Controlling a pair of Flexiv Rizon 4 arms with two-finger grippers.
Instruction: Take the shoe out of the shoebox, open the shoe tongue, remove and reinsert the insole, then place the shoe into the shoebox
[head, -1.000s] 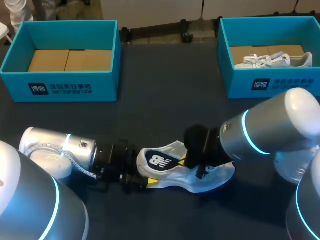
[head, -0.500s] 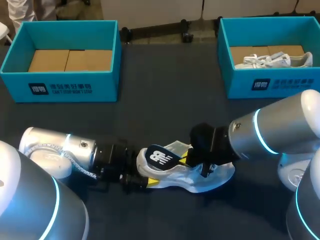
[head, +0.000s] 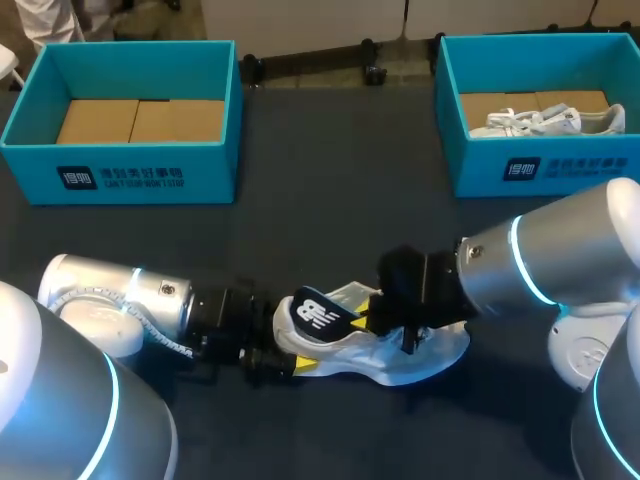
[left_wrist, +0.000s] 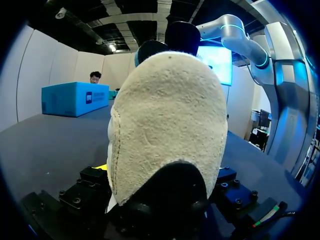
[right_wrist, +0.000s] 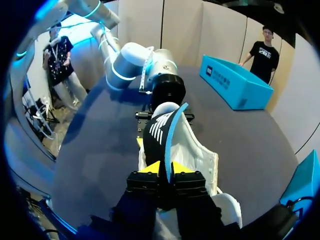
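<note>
Shoe (head: 400, 350) is out of the box and lies on the dark surface (head: 330, 220), near the front, between both arms and well apart from both boxes. Left gripper (head: 290, 362) straddles the heel and looks clamped on it, though the heel hides most of the fingers in the left wrist view. Right gripper (right_wrist: 165, 170) has its yellow tips together, pinching the black insole (head: 318, 312), which stands partly lifted out of the shoe opening. Tongue state is too hidden to tell. So take-out looks done and insole removal is underway. Left to do: pull the insole free, reinsert it, and box the shoe. Left shoebox (head: 120, 165) shows only cardboard lining; right shoebox (head: 540, 170) holds another white shoe (head: 540, 122).
</note>
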